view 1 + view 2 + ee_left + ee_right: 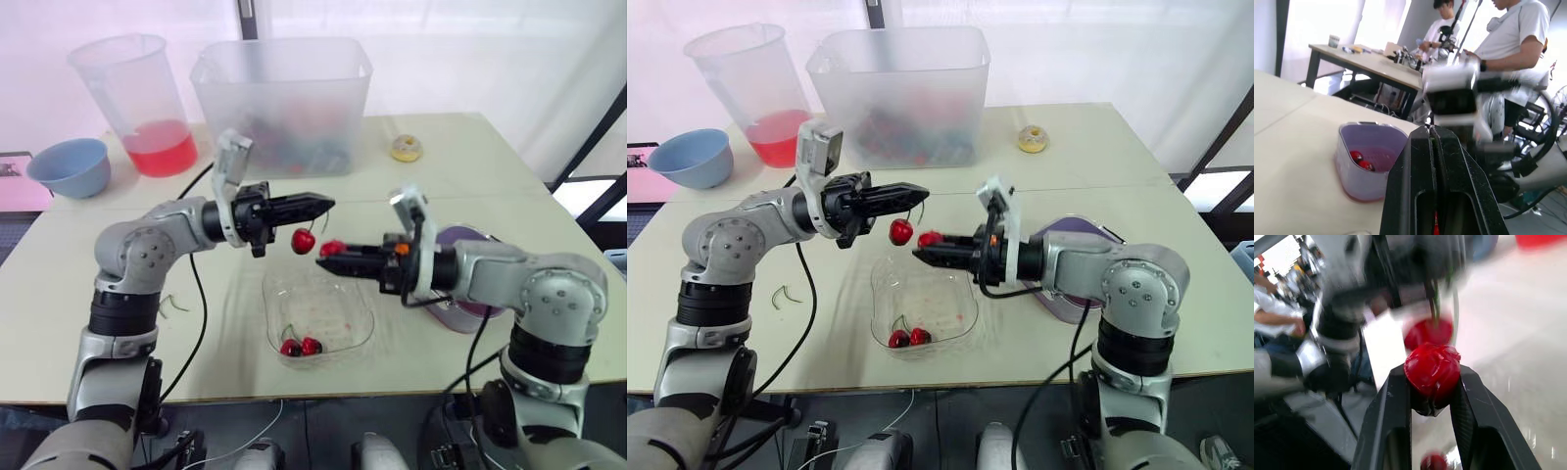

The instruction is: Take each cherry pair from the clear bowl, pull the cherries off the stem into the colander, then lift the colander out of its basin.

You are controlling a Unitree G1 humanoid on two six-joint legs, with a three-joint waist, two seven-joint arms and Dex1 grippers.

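I am seeing a glossy red cherry (1431, 369) between the right gripper's (322, 259) black fingers (1391, 431), and a second cherry (304, 240), also red, on a green stem (1436, 298). A purple colander (1369, 161), a blue bowl (69, 166) and pink-red liquid (160, 149) are sitting on a cream table (470, 166).

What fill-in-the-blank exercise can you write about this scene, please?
The right gripper is shut on a ___. The left gripper pinches a ___ with one cherry hanging from it. The clear bowl holds ___ cherries. The liquid in the pitcher is ___.
Missing words: cherry, stem, two, red.
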